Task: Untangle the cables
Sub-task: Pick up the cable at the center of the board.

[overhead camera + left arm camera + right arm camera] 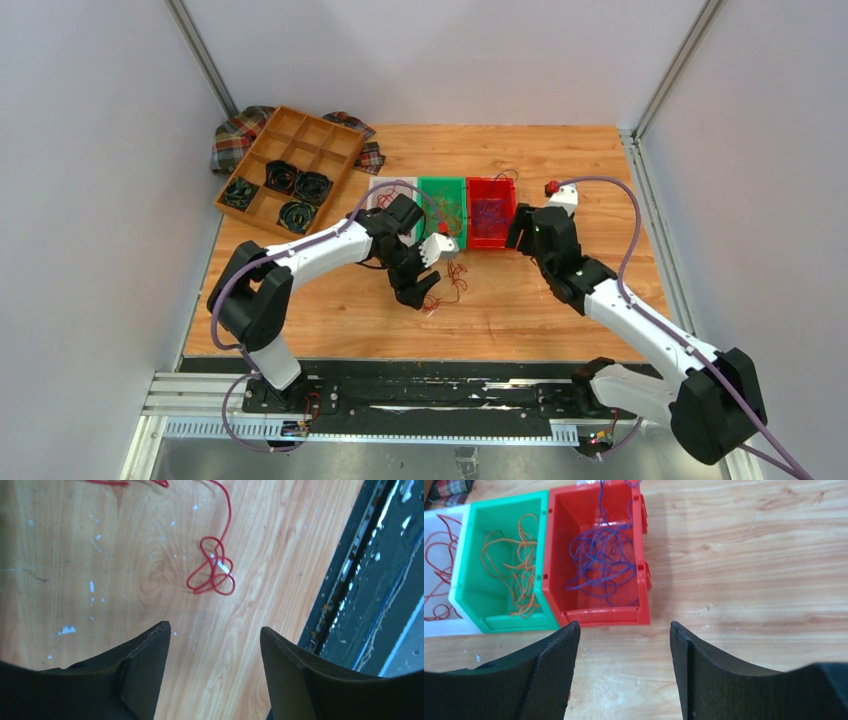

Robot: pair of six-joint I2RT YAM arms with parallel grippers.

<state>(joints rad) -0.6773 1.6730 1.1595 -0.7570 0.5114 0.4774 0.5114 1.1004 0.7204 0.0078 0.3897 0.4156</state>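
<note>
Top cam: left hand (422, 293) low over loose red cables (455, 280) on tabletop (520, 310), right hand (517, 232) just beside red bin (490, 182).
L wrist: hand wide open, empty, red cables knotted just ahead.
R wrist: wide open too, holding nothing. Purple cables (599, 560) in red bin, orange cables (516, 575) in green bin (506, 500).

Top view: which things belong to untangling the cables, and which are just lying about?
Job: red cable on the table; orange cables in green bin; purple cables in red bin; red cables in white bin.
Lying about: wooden tray; black coiled bundles; plaid cloth.
</note>
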